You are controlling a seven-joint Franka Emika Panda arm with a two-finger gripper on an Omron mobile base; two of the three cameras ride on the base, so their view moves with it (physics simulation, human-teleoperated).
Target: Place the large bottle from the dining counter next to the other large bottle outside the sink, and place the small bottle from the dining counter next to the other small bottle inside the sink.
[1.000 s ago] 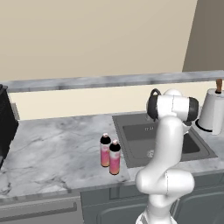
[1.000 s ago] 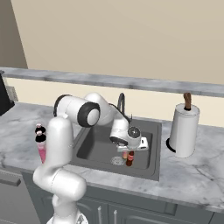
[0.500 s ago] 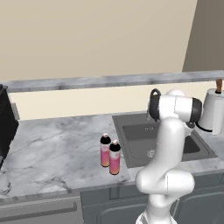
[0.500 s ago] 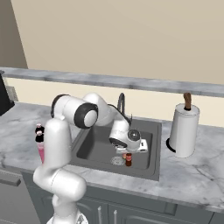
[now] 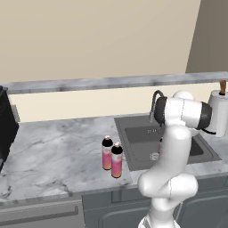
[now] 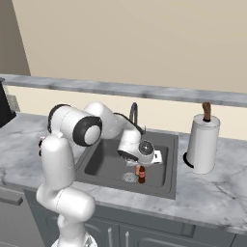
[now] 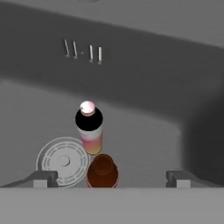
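In the sink (image 6: 166,183) the small dark brown bottle (image 7: 103,171) stands upright, close beside the pale pinkish small bottle (image 7: 89,127) and next to the round drain (image 7: 61,161). My gripper (image 7: 109,178) hangs just above them, open. One of its fingertips (image 7: 41,178) stands clear on each side of the brown bottle (image 6: 142,175), touching nothing. From the right base view the hand (image 6: 141,163) hovers over the basin's front. Two large pink-labelled bottles (image 5: 107,152) (image 5: 116,159) stand side by side on the counter left of the sink (image 5: 133,162). The dining counter is out of view.
A curved faucet (image 6: 132,112) rises behind the basin. A paper towel roll (image 6: 202,142) stands on the counter to the sink's right. A black appliance (image 5: 5,129) sits at the far left. A raised marble ledge (image 5: 89,83) runs along the back.
The jaws are open above the small brown bottle, which still stands free in the sink by the pale one. The arm has barely moved.
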